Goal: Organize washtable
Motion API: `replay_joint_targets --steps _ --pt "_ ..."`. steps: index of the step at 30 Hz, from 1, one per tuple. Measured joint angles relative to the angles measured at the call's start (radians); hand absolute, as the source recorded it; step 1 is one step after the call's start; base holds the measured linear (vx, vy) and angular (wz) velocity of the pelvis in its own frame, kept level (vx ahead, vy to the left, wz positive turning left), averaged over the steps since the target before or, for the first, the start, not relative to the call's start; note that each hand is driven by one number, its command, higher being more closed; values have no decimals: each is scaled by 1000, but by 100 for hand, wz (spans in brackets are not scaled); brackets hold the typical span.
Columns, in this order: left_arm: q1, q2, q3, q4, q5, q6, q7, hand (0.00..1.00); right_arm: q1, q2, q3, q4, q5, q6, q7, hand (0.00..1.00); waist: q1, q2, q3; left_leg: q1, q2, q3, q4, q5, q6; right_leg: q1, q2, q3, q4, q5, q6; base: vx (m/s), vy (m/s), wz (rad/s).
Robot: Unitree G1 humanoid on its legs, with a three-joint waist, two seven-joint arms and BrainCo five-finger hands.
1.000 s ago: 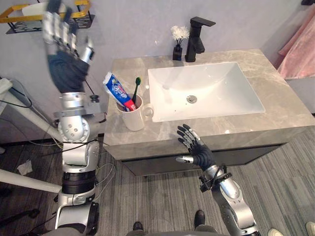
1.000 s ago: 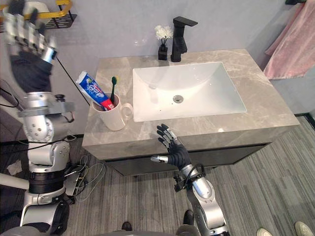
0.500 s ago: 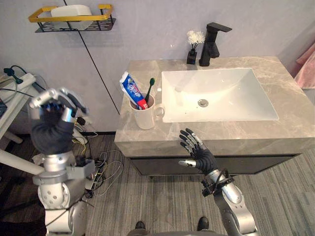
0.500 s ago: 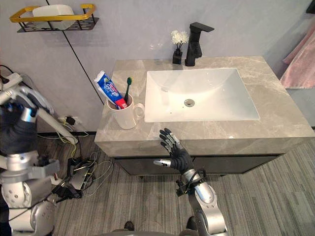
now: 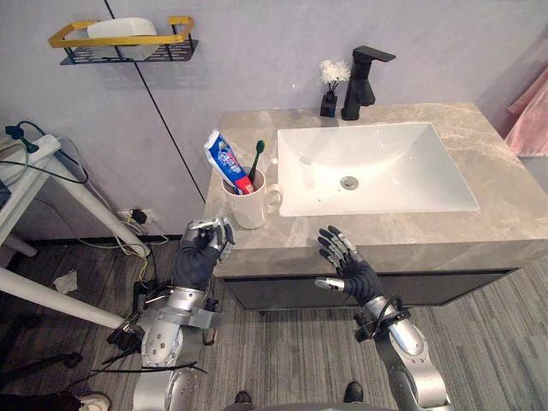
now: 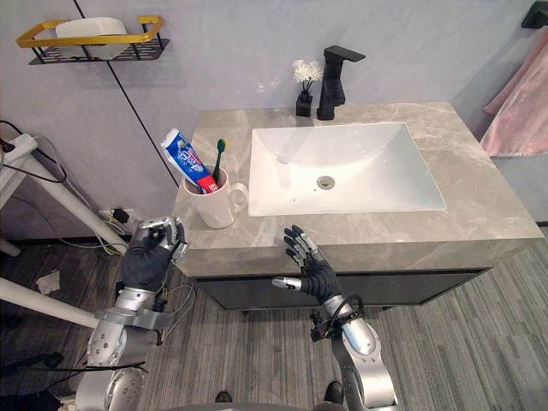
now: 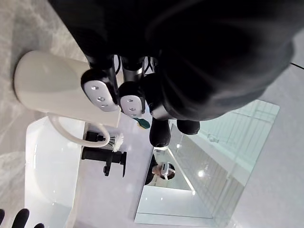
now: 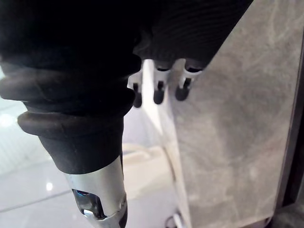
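The left hand [image 5: 204, 247], fingers curled on nothing, is hovering just beside the mug [image 5: 250, 208] keeping toothpaste [image 5: 226, 160] and toothbrush [image 5: 258, 158] upright, probably readying a grasp; the right hand [image 5: 344, 267] is hovering spread wide at the tabletop [image 5: 411, 229] edge

Polished marble-look countertop [image 5: 402, 231] — glossy white basin [image 5: 377, 190], ceramic-looking mug [image 5: 248, 205]

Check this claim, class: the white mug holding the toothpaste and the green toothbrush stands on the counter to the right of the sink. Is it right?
Not quite. The mug, holding the toothpaste and the green toothbrush, stands on the counter to the left of the sink, as the left eye view shows.
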Motion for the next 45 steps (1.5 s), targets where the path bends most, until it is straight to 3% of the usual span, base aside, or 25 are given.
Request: replay_joint_targets --steps 14,26,45 --pt "-2 22 -120 171 44 37 -26 100 0 0 32 0 1 0 -7 0 -1 -6 0 -1 2 24 0 -3 0 -16 2 22 0 1 1 -8 -3 -4" --pt "-53 33 -118 236 119 38 -18 100 -3 -1 52 0 2 0 -7 0 0 -16 0 -16 2 25 3 -3 0 -31 2 22 1 1 1 0 0 0" --pt "-99 43 -68 234 120 38 23 100 -2 -2 30 0 11 2 -22 0 -1 -17 0 -16 2 28 0 -4 0 -33 2 24 1 1 1 0 0 0"
